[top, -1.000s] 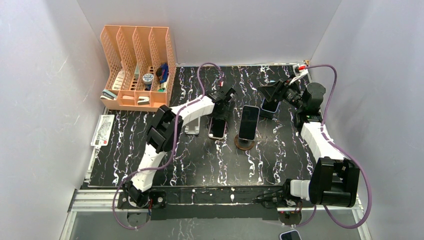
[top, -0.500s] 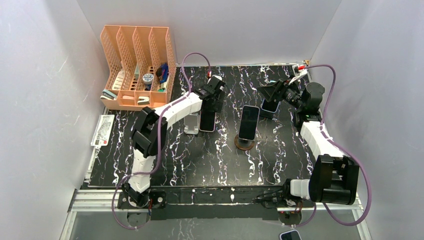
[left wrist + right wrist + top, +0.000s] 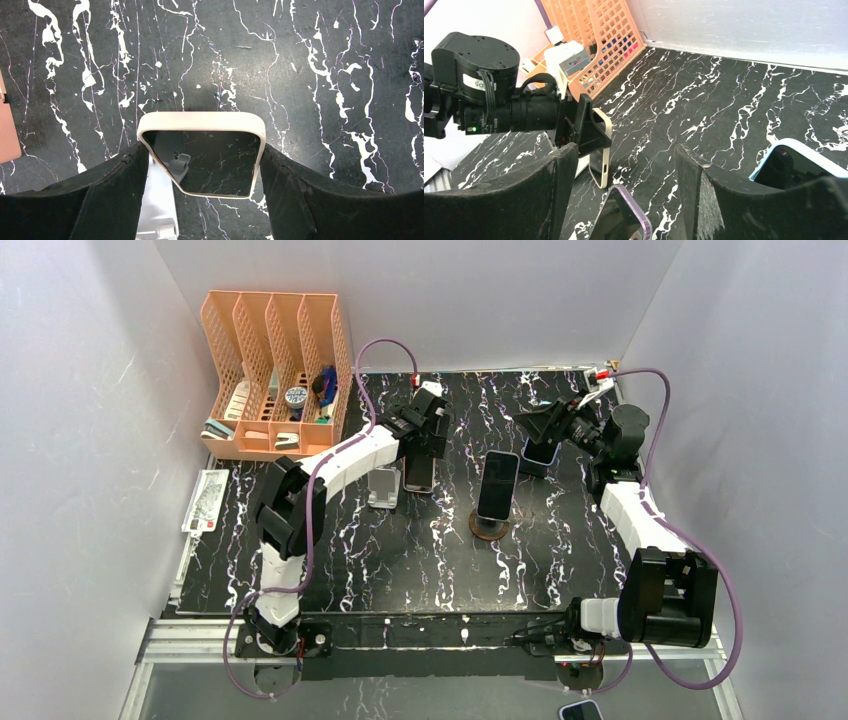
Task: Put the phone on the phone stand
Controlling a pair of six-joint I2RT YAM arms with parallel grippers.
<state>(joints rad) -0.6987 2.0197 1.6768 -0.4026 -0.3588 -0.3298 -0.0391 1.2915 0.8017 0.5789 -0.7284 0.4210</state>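
The white phone stand (image 3: 383, 488) sits empty on the dark marbled surface (image 3: 400, 560), to the right of the orange file rack (image 3: 275, 375). It has not shifted in the last second.

What has changed is just to the stand's right. The left tool (image 3: 424, 445) is clamped on the sides of the cream-cased phone (image 3: 420, 472). It has carried the phone from a spot clearly right of the stand to one just beside the stand's right edge and a little toward the back wall, while the left elbow has swung outward to the left. In the left wrist view the phone's far end hangs over bare surface, with the stand low and to its left. The phone looks close to the stand but neither over it nor on it.

The transport is nearly done. What remains, by my judgement, is a small sideways move and a tilt into the cradle.

Farther right of the stand, a second phone (image 3: 497, 485) leans on a round base, unmoved. Beyond it the right tool (image 3: 545, 425) hangs with its fingers apart and nothing between them, as it did a second ago.
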